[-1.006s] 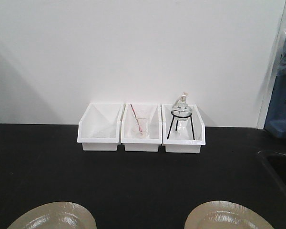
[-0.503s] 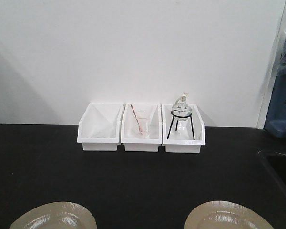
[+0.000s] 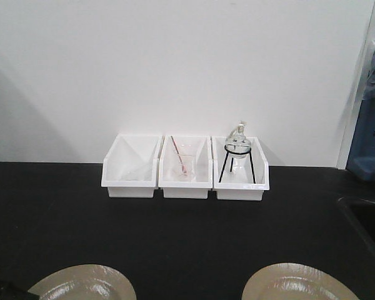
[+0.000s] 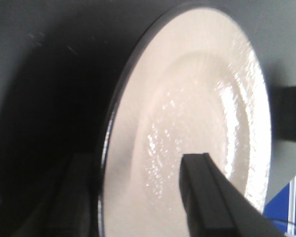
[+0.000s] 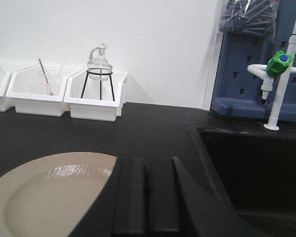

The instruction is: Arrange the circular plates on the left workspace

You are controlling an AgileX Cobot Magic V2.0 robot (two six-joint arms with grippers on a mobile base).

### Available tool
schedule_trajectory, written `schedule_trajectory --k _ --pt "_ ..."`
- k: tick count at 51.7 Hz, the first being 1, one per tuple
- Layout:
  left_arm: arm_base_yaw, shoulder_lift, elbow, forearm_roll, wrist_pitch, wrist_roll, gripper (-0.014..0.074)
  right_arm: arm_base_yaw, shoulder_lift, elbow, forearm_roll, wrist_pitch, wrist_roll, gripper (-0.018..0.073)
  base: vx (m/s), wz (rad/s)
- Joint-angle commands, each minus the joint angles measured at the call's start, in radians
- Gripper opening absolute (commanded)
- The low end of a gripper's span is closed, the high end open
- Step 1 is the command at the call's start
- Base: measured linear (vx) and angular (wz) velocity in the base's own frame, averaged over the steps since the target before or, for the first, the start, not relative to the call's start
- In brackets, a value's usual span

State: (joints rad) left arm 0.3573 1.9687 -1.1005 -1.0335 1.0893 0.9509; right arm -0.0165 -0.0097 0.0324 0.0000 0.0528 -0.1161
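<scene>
Two round beige plates lie on the black countertop (image 3: pixel 187 225) at the near edge. The left plate (image 3: pixel 82 285) fills the left wrist view (image 4: pixel 197 98). My left gripper (image 4: pixel 138 170) is shut on its rim, with one finger (image 4: pixel 207 197) on the glossy top and the other under the dark edge. The right plate (image 3: pixel 297 284) lies flat, also seen in the right wrist view (image 5: pixel 44 197). My right gripper (image 5: pixel 147 190) is shut and empty, its fingers pressed together just past that plate's right edge.
Three white bins (image 3: pixel 185 167) stand in a row against the back wall: one with a beaker and rod (image 3: pixel 184 164), one with a glass flask on a black tripod (image 3: pixel 237 153). A recessed sink (image 5: pixel 256 168) lies right, with a green-capped tap (image 5: pixel 279 64) and blue pegboard (image 5: pixel 246 74).
The left plate has shifted a little to the right along the near edge, and a dark part of my left arm has come into view at the bottom left. The right plate is unmoved.
</scene>
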Motion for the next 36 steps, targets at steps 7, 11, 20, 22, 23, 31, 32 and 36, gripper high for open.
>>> schedule_trajectory --k 7,11,20,22,23,31,32,36 --pt "-0.018 -0.027 -0.027 -0.005 0.027 -0.031 0.0157 -0.004 -0.012 0.018 -0.006 -0.082 -0.009 -0.0003 0.00 0.00" --pt "-0.018 -0.016 -0.027 0.009 0.028 -0.031 0.0020 -0.004 -0.012 0.018 -0.006 -0.082 -0.009 -0.0003 0.00 0.00" --pt "-0.018 0.003 -0.027 -0.046 0.050 -0.064 -0.0008 -0.004 -0.012 0.018 -0.006 -0.082 -0.009 -0.0003 0.00 0.00" --pt "-0.018 0.003 -0.027 -0.102 0.069 -0.063 -0.0008 -0.004 -0.012 0.018 -0.006 -0.082 -0.009 -0.0003 0.00 0.00" --pt "-0.018 0.003 -0.028 -0.123 0.077 -0.060 -0.0008 -0.004 -0.012 0.018 -0.006 -0.082 -0.009 -0.0003 0.00 0.00" --pt "-0.020 0.001 -0.028 -0.377 0.168 -0.012 -0.0005 -0.004 -0.012 0.018 -0.006 -0.082 -0.009 -0.0003 0.00 0.00" --pt "-0.023 -0.001 -0.028 -0.398 0.168 -0.012 -0.0004 -0.004 -0.012 0.018 -0.006 -0.082 -0.009 -0.0003 0.00 0.00" --pt "-0.036 -0.007 -0.028 -0.492 0.168 -0.012 -0.0004 -0.004 -0.012 0.018 -0.006 -0.082 -0.009 -0.0003 0.00 0.00"
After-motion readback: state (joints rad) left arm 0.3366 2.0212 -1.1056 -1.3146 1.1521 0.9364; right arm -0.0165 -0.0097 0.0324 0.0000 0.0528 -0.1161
